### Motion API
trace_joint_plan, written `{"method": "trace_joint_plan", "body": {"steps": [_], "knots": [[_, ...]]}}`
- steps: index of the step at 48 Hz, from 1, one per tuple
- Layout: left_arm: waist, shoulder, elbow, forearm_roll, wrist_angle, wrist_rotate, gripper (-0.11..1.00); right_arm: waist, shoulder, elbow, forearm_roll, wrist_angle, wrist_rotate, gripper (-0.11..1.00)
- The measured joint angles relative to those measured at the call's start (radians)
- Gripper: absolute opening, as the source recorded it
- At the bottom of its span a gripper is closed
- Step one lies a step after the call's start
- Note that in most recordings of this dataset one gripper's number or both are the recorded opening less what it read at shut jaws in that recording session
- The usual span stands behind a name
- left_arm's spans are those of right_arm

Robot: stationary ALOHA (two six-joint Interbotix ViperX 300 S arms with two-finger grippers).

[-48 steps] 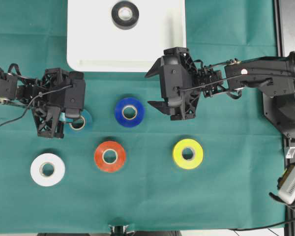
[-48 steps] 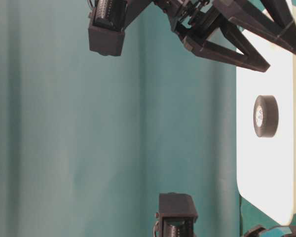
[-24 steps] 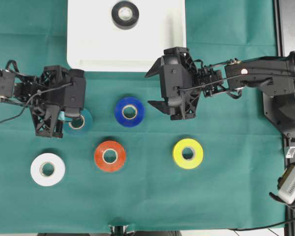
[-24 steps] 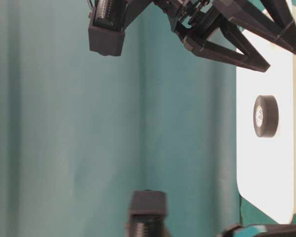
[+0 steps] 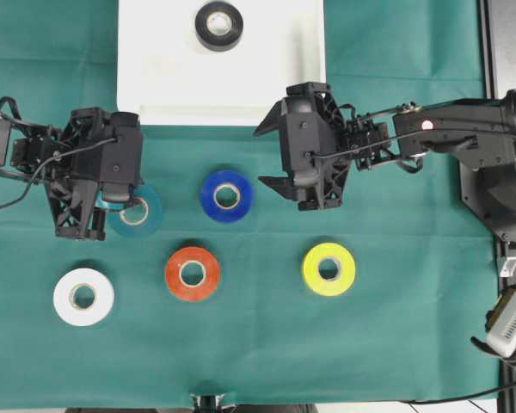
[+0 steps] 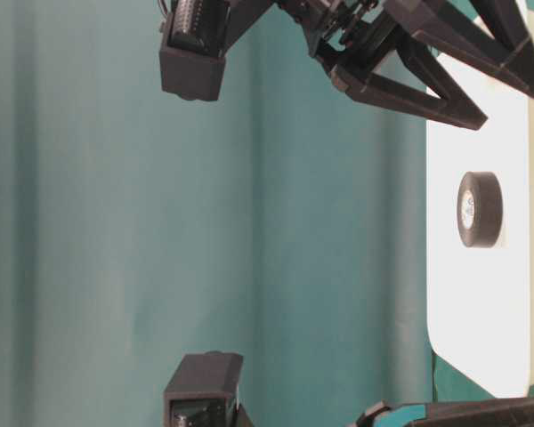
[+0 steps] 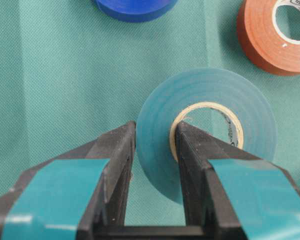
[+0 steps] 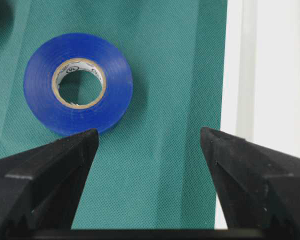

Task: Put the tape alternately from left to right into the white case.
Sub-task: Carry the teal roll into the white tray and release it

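While the right claw (image 8: 147,145) gapes empty, the left claw (image 7: 155,142) pinches the teal roll's (image 7: 210,95) wall

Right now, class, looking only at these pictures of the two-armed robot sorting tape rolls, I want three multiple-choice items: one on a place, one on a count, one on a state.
1. Where is the black ring-shaped tape roll?
A. Inside the shallow white plastic case
B. On the green cloth
C. In the right gripper

2. How many tape rolls lie outside the case?
A. Three
B. Five
C. Six

3. What is the left gripper doing?
A. Standing open over the cloth
B. Shut on the teal tape roll
C. Shut on the blue roll

Answers:
1 A, since the overhead view shows it on the case's white floor.
2 B, counting teal, blue, red-orange, yellow and white.
3 B, as its fingers pinch the teal ring's wall, one outside, one in the core.
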Motion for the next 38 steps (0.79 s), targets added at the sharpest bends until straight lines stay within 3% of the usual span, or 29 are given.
{"method": "trace_joint_plan", "body": {"steps": [16,38], "knots": [[0.034,0.000,-0.018,0.000,0.000,0.006,0.22,0.000,0.000,0.000,0.000,0.002,0.000,0.87],[0.207,0.081,-0.129,0.003,-0.002,0.023,0.22,0.000,0.002,0.000,0.000,0.000,-0.002,0.87]]}}
